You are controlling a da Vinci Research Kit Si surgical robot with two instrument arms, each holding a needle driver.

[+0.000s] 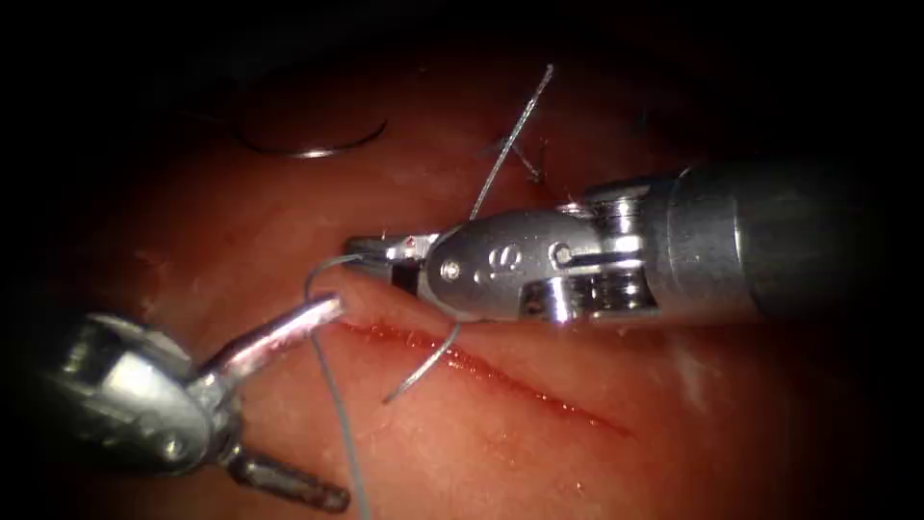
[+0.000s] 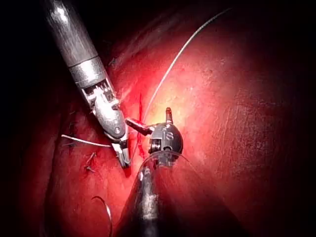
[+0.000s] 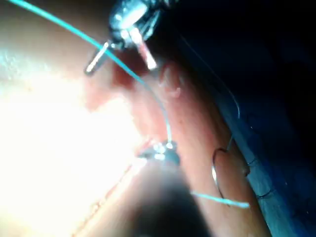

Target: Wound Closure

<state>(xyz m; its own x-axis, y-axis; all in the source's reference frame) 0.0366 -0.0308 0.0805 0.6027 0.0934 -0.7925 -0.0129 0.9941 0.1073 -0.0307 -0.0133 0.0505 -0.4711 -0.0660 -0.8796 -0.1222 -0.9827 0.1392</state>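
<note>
Endoscope view: right tool point(image 1: 371, 252) jaws closed on the thread point(image 1: 337, 404) at the left end of the cut point(image 1: 500, 376). Left tool point(image 1: 332, 400) jaws spread wide, gripping nothing; upper jaw presses tissue point(image 1: 577, 453) by the cut end. Needle point(image 1: 313, 146) lies loose on tissue, upper left, well apart from both tools. Left wrist view adds earlier stitches point(image 2: 90, 162) beyond the right tool. Legible writing: "IS" on the tools.

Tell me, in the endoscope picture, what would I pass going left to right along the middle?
Left arm's tool, jaws open, holding nothing → thread → right arm's tool, shut on thread → its shaft. The needle lies free on the tissue, farther back.
</note>
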